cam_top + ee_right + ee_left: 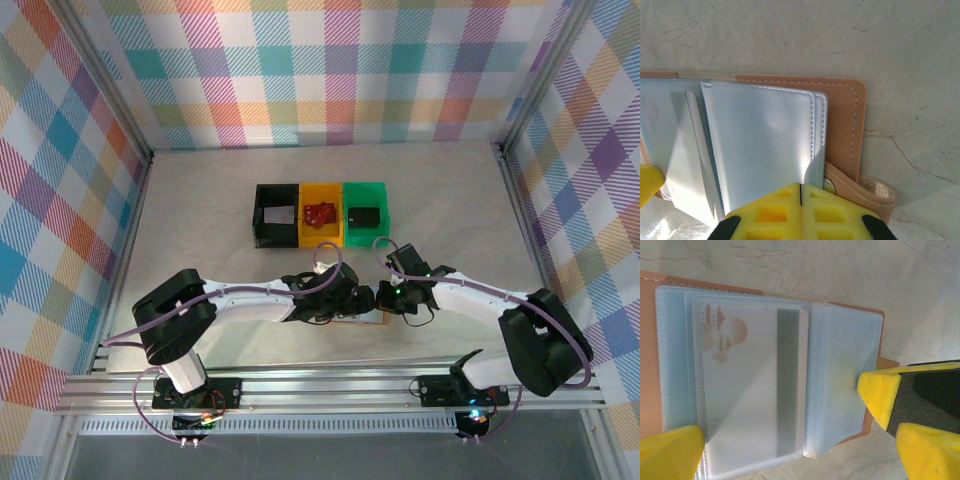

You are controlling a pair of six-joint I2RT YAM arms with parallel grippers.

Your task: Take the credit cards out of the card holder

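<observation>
Three bins stand in a row on the table [200,230]: a black bin [262,214], a yellow bin [308,196] and a green bin [384,205], touching side to side. The yellow one holds one red object [320,213] and the green one holds one black object [363,214]. A light, whitish object lies in the black bin.

Nearer the arms, the card holder [840,115] lies spread open on the table, well apart from the bins, its clear sleeves facing up. One card [750,390] with a dark stripe sits inside a sleeve. Others may lie behind the frosted plastic, though that cannot be told.

The left end effector [797,440] hangs over the holder with its fingers spread wide, holding nothing. The right end effector [800,192] is closed, its pads pressed together at the edge of a sleeve; whether plastic is pinched between them is unclear.
</observation>
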